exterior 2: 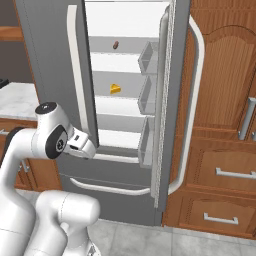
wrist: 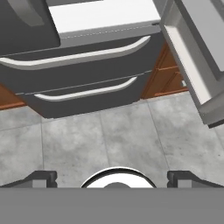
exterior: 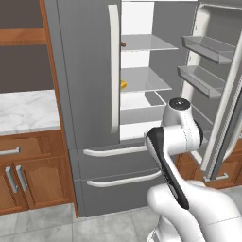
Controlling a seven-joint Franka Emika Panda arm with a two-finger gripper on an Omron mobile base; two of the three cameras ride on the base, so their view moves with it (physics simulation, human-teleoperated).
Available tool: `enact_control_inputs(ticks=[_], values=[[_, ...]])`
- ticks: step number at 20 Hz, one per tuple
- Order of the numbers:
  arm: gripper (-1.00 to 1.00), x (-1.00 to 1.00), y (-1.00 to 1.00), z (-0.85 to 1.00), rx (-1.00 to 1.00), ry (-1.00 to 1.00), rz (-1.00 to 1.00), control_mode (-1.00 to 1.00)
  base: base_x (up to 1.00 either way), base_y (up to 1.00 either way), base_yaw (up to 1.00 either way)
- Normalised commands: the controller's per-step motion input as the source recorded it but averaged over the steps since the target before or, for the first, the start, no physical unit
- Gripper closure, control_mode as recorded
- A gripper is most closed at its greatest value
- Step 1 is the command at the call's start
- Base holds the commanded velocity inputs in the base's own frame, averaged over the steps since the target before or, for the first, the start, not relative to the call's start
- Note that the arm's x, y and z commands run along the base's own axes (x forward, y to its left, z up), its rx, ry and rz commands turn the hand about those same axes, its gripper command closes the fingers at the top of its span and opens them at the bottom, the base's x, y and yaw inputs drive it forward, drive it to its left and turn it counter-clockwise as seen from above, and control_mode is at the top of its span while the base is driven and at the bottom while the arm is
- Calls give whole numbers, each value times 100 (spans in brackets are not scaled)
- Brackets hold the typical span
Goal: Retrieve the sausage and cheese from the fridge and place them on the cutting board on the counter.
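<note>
**Fridge open, both items on its shelves**

Standing with its right door swung wide, the fridge (exterior 2: 50, 60) filled the middle of both base views, its left door shut. In the right base view the sausage (exterior 2: 116, 45) lay on an upper shelf, a small reddish-brown piece near the top centre of the frame. One shelf below it sat the cheese (exterior 2: 115, 89), a yellow wedge resting on the pale shelf a little above the frame's centre. In the left base view only a sliver of each showed past the edge of the closed left door: the sausage (exterior: 123, 44) at the upper shelf and the cheese (exterior: 123, 84) at the shelf beneath. The open door's bins (exterior: 208, 49) at the upper right of that view looked bare. The marble counter (exterior: 26, 109) lay at the left edge.

In the hand view the gripper (wrist: 112, 178) pointed down at the grey floor tiles (wrist: 113, 135), its fingertips (wrist: 41, 177) set at the far left and right of the frame's bottom, spread fully apart with nothing between them. The two lower drawers (wrist: 87, 85) of the fridge crossed the top of that view.
</note>
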Motion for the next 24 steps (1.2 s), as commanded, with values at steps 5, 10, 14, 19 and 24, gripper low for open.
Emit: enact_control_inputs(ticks=[5, 10, 14, 19, 24], values=[[-100, 0, 0, 0, 0, 0, 0, -100, 0, 0, 0], [-100, 0, 0, 0, 0, 0, 0, -100, 0, 0, 0], [-100, 0, 0, 0, 0, 0, 0, 100, 0, 0, 0], [-100, 0, 0, 0, 0, 0, 0, 100, 0, 0, 0], [-100, 0, 0, 0, 0, 0, 0, 100, 17, 2, 0]])
